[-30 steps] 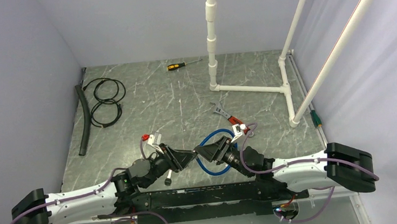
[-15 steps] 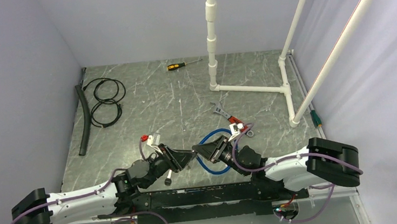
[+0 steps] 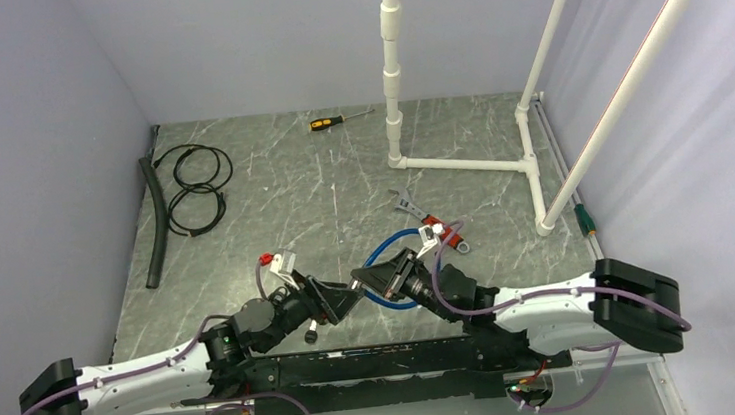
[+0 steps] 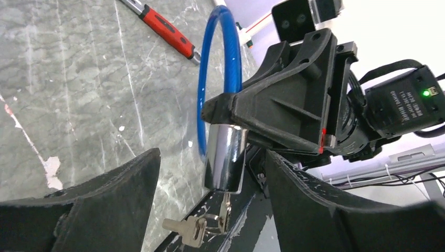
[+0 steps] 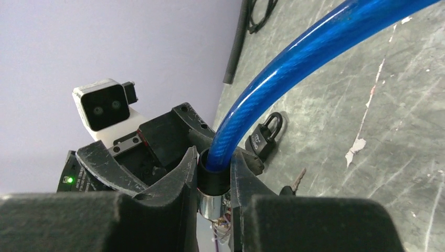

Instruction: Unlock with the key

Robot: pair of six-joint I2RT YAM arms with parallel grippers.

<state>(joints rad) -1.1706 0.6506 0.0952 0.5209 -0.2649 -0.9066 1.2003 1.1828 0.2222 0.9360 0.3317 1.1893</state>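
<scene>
Two grippers meet tip to tip above the near edge of the table (image 3: 292, 194). The right gripper (image 5: 214, 181) has its jaws clamped on the chrome barrel (image 4: 226, 157) of the cable lock and holds it raised off the table. The left gripper (image 4: 210, 168) faces it with its jaws wide apart, gripping nothing. The barrel sits in the gap just ahead of the left fingertips and touches neither. A small bunch of keys (image 4: 202, 228) hangs from the barrel's lower end, below the right jaws. The blue cable (image 4: 223, 63) loops away from the barrel's other end. Near the left jaws a small black padlock (image 5: 264, 137) lies on the table. Beyond the right jaws lies a red-handled wrench (image 4: 170, 31). Far beyond both sets of jaws are a screwdriver (image 3: 336, 121), a coiled black cord (image 3: 196, 187), a black hose (image 3: 152, 224) and a white pipe frame (image 3: 460, 164).
</scene>
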